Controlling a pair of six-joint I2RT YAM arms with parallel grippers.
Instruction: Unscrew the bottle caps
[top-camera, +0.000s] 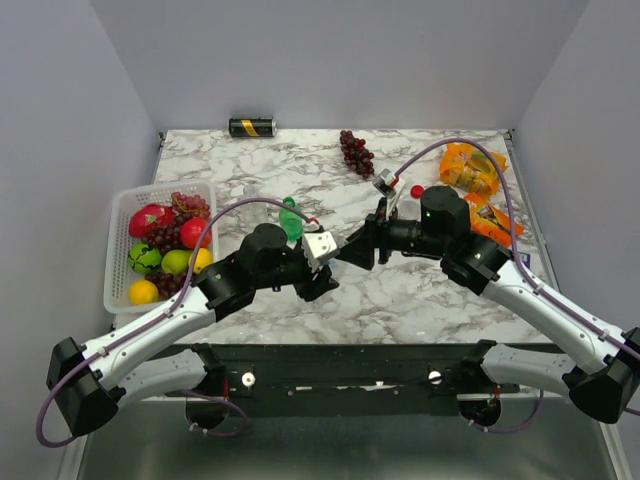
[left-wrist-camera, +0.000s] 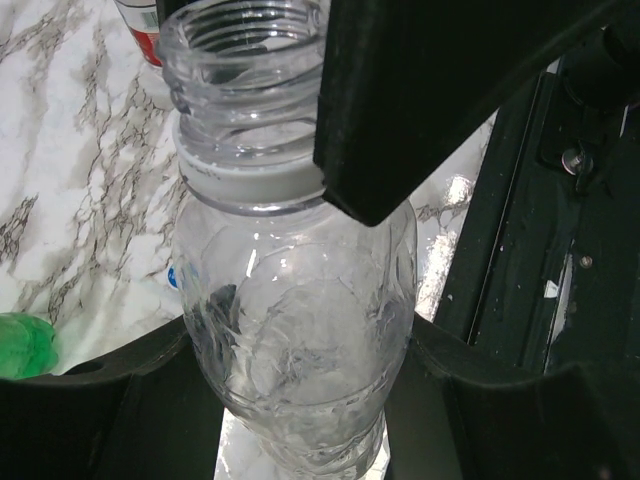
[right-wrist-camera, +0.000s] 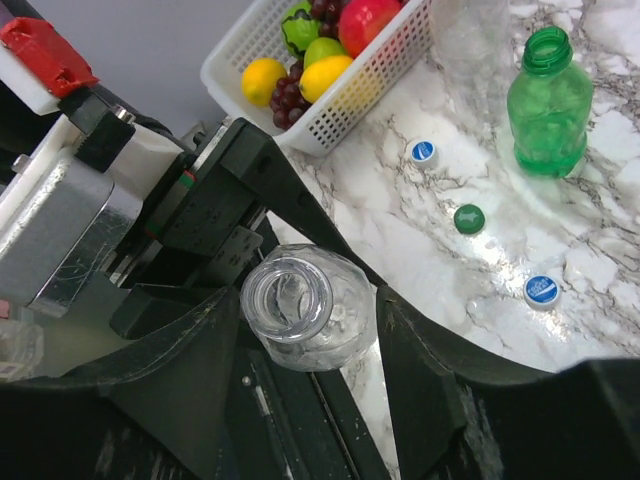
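The left gripper clamps the body of the capless, empty clear bottle over the table, the right gripper straddles its threaded mouth, grip unclear, and only the right wrist view shows three loose caps by the open green bottle near the basket of fruit.

The left arm and right arm wore white shells between rounded black joint housings, each trailed by a looping purple cable, with a pale grey box at the left wrist.
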